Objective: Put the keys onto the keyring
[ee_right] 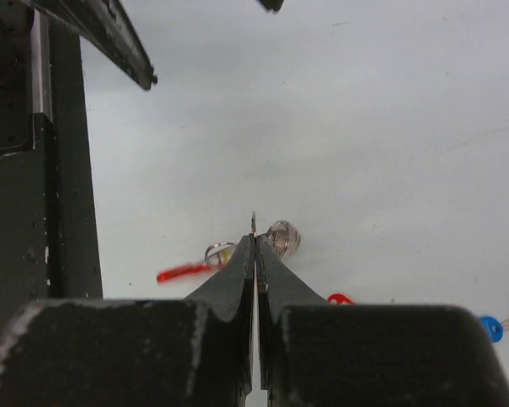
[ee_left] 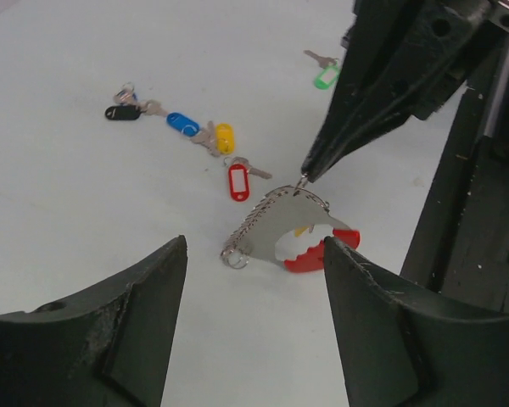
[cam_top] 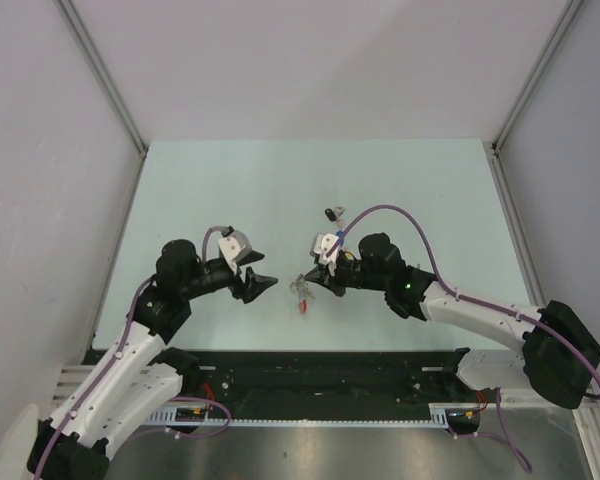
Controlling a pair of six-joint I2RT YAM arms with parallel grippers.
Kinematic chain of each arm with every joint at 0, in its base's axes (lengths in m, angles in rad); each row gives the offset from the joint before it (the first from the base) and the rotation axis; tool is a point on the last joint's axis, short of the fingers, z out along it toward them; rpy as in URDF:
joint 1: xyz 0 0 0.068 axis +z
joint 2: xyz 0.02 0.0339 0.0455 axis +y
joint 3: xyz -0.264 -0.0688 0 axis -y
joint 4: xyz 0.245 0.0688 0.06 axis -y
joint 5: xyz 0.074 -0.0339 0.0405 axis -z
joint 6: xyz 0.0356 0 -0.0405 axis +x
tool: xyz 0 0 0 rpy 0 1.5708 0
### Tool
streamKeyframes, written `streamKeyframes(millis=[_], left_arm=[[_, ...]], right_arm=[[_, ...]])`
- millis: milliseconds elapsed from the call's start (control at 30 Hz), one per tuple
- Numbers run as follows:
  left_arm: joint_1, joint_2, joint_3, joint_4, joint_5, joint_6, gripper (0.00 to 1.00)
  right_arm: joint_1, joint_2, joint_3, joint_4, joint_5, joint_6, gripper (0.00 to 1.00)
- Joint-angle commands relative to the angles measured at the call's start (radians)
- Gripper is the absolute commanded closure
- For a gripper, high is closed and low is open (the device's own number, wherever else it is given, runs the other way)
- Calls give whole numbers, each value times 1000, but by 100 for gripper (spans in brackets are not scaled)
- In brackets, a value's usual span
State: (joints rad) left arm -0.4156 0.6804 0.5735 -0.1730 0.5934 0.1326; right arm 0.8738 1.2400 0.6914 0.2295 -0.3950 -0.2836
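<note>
The keyring (ee_left: 284,222) is hanging above the table (cam_top: 230,190), close to the near edge and about halfway along it. Its red band (ee_left: 310,259) is pointing toward the near edge, and its silver chain is curving up the other side.

The right gripper (ee_right: 254,244) is holding the top of the keyring. Its two fingers are squeezing tight together, and a thin bit of the ring's metal is sticking out at their tips.

The left gripper (cam_top: 265,283) is moving just to the left of the keyring. Its fingers are spread wide apart and are holding nothing. The keyring is hanging just past its fingertips.

The keys are lying farther from the near edge, toward the middle of the table. The red key (ee_left: 238,181) is sitting nearest the keyring. The yellow key (ee_left: 225,137), blue key (ee_left: 183,123) and black key (ee_left: 121,112) are trailing away in a row. The green key (ee_left: 325,78) is lying apart from them, beside the right arm.

The far edge and both side edges are lying well away from both grippers. The black rail (cam_top: 330,372) is running along the near edge, near the keyring.
</note>
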Motion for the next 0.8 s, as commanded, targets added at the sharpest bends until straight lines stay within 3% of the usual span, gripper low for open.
streamKeyframes(millis=[0,133,300,433,767], left_arm=[[-17,40,-3,78,177,107,32],[-78,117,34,47,102,133,33],[-147,160,11,118,5,88,46],[-190,143,-21,167,-53,88,48],[-227,211,5,125,6,213,56]], right_arm=[[-18,-28,63,-51,-82,-75,100],[-19,-19,63,-38,-85,-78,100],[-16,-2,65,10,-107,-37,100],[-1,9,63,13,-122,-23,100],[17,12,63,18,-140,-20,100]])
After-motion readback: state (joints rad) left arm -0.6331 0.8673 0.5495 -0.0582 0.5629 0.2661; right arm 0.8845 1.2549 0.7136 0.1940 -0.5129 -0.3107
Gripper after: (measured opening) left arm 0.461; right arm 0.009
